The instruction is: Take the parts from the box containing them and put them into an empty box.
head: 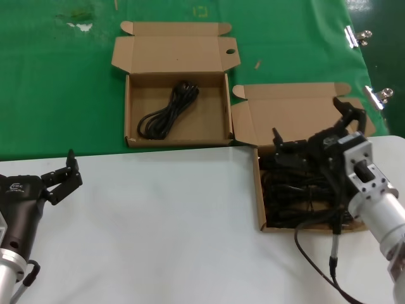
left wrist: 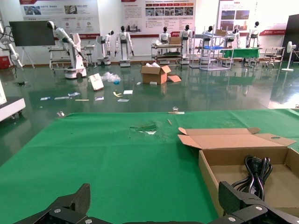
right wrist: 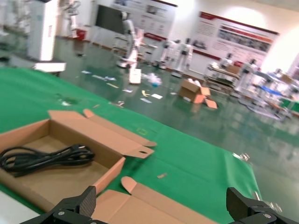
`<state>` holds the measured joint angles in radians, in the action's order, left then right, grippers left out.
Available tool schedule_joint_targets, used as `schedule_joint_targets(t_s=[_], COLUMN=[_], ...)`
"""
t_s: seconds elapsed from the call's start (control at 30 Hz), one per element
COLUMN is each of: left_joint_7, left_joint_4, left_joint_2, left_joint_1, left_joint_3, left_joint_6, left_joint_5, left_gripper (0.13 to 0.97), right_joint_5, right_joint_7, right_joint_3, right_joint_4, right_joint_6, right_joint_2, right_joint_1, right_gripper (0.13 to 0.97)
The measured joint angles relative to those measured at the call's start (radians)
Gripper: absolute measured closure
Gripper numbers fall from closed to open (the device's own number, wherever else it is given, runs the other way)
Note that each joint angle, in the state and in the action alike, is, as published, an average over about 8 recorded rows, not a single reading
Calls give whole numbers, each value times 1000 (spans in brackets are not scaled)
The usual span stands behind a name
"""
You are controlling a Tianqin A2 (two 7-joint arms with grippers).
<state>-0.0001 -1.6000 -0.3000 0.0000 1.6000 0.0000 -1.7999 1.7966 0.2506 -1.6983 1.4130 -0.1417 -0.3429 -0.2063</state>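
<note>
The box containing the parts [head: 258, 196] lies at the near right with its lid [head: 297, 111] folded back. Several black power cords [head: 288, 196] lie tangled in it. My right gripper [head: 313, 128] hovers open and empty over that box's far part; its wrist view shows the gripper [right wrist: 163, 205] above the lid [right wrist: 135, 205]. The other box [head: 130, 114] lies farther off at centre, with one looped cord [head: 168, 114] inside, also shown in the right wrist view [right wrist: 46, 156]. My left gripper [head: 69, 174] is open and empty at the near left, away from both boxes.
The boxes sit where the green cloth [head: 63, 82] meets the white table [head: 158, 221]. Two metal clips [head: 357, 37] hold the cloth at the far right. My own black cable [head: 316, 259] hangs below the right wrist. The left wrist view shows the far box [left wrist: 208, 177].
</note>
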Motion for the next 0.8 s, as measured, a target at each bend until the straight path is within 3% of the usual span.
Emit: schedule_joint_targets(t_s=[0.43,0.8], left_joint_7=[0,0], left_joint_4=[0,0], left_joint_2=[0,0], left_joint_1=[0,0], left_joint_3=[0,0], left_joint_6=[0,0], left_joint_5=[0,0], left_gripper=[132,132], right_joint_5=[3,3], right_joint_7=[-191,-211], right_joint_3=[75,83], right_joint_4=[142,157], right_joint_6=[108,119], right_joint_2=[33,36], right_joint_1=[157,173], right_gripper=[129,129])
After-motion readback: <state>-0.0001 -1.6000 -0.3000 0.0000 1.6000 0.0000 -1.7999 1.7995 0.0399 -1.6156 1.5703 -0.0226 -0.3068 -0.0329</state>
